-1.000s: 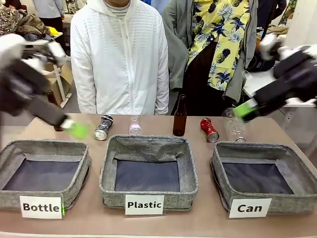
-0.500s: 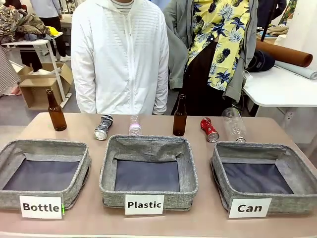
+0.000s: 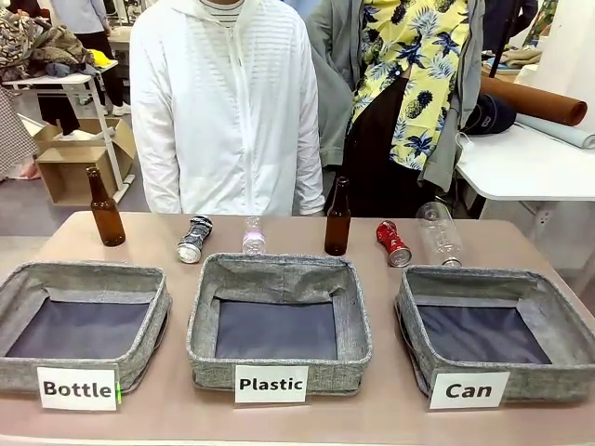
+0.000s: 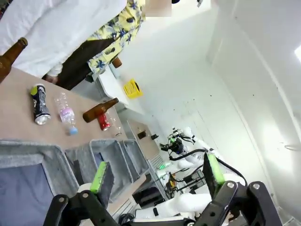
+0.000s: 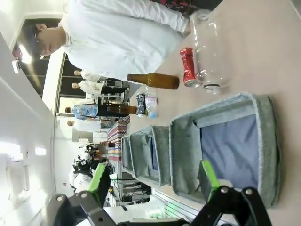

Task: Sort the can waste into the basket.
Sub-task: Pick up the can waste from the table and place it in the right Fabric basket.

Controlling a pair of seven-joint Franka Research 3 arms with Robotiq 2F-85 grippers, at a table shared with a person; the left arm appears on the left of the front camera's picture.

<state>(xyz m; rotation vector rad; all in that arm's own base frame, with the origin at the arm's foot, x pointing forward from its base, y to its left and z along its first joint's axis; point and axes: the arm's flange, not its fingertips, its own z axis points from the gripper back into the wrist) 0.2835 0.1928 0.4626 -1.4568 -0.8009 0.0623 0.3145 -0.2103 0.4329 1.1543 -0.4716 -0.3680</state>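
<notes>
The silver can with black print [image 3: 194, 239] lies on the table behind the middle bin. The red can [image 3: 393, 243] lies to the right, just behind the basket labelled "Can" [image 3: 493, 279], whose dark lining is bare. In the left wrist view my left gripper [image 4: 156, 173] is open and holds nothing, high above the table's left end, with the silver can [image 4: 40, 104] and red can [image 4: 104, 122] far off. My right gripper [image 5: 153, 179] is also open, raised off the right end, with the basket [image 5: 183, 150] and the red can [image 5: 187, 67] beyond it.
Two brown glass bottles [image 3: 105, 206] [image 3: 337, 218] stand upright along the back. Two clear plastic bottles [image 3: 253, 236] [image 3: 439, 232] are among the cans. The "Plastic" bin [image 3: 279, 269] and "Bottle" bin [image 3: 84, 274] sit left of the basket. Two people stand at the far edge.
Both arms, blurred over the table's left and right sides a second ago, have drawn out of the front view. Cans, bottles and bins have stayed put.
</notes>
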